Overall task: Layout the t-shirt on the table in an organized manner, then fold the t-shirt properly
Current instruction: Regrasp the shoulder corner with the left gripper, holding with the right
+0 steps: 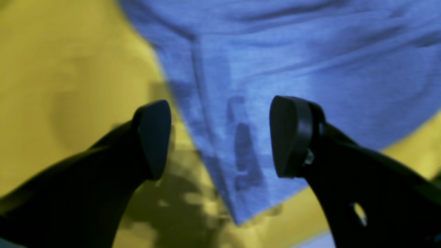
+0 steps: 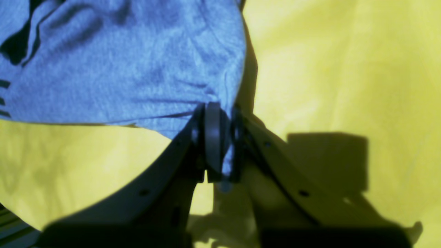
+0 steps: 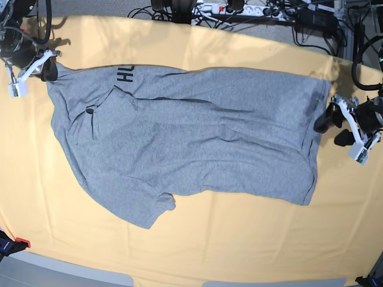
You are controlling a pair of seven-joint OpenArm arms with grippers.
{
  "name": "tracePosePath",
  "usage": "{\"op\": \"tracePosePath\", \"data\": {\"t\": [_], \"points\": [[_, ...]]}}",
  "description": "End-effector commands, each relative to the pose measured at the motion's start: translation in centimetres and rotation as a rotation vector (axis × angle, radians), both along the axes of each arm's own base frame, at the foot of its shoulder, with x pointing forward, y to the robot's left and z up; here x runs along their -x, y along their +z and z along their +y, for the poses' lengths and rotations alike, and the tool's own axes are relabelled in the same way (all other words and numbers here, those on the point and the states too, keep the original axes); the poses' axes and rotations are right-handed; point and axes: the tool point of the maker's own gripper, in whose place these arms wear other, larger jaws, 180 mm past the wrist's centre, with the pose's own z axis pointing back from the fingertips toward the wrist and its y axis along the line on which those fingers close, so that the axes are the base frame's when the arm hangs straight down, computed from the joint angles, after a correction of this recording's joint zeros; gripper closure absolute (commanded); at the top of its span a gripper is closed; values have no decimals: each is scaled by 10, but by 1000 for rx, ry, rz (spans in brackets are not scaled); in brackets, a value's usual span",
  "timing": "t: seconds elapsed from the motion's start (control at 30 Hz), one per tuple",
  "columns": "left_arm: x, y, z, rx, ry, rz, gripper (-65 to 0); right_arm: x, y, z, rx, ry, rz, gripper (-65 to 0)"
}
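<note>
Left claw (image 1: pixel 220 137), left wrist view: we find its two black pads spread wide, nothing between them. It hangs over a corner of the t-shirt (image 1: pixel 293 69), which fills the frame from 12 to 3 o'clock and tapers to a point near 6 o'clock. The table (image 1: pixel 69 69) shows at 9 o'clock and along the lower right. The pads do not touch the fabric; the view is blurred.

Right wrist view: right claw (image 2: pixel 218 141) has its pads pressed together on a corner of the t-shirt (image 2: pixel 120 69), a strip of cloth pinched between them. The shirt spreads toward 10 o'clock, with dark lettering at the left edge. The table (image 2: pixel 344 69) fills the 3 o'clock side.

Base view: the t-shirt (image 3: pixel 197 143) lies spread across the middle of the table (image 3: pixel 239 245), wrinkled, with part folded over near 10 o'clock and black letters beside it. We see the right claw (image 3: pixel 48 69) at the shirt's corner at 10 o'clock, the left claw (image 3: pixel 332 125) at its edge at 3 o'clock. Cables (image 3: pixel 251 12) lie beyond the table at 12 o'clock.
</note>
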Motion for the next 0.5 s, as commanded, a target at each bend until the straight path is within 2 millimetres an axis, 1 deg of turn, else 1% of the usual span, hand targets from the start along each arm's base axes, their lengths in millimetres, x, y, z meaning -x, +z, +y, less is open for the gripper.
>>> {"op": "tracePosePath", "data": {"t": [0.0, 0.03, 0.1, 0.2, 0.33, 0.47], "points": [[-9, 27, 4, 31, 7, -68, -449, 1, 5, -6, 25, 18, 11, 0], [-9, 35, 6, 59, 16, -79, -449, 2, 6, -5, 13, 25, 17, 0], [-7, 47, 20, 62, 52, -93, -449, 3, 7, -2, -12, 36, 24, 0], [5, 53, 41, 61, 119, -101, -449, 2, 9, 2, -37, 41, 14, 0], [31, 42, 64, 90, 235, -87, -449, 0, 11, 4, -47, 41, 6, 0], [63, 18, 74, 137, 342, -43, -449, 1, 10, 4, -46, 42, 9, 0]]}}
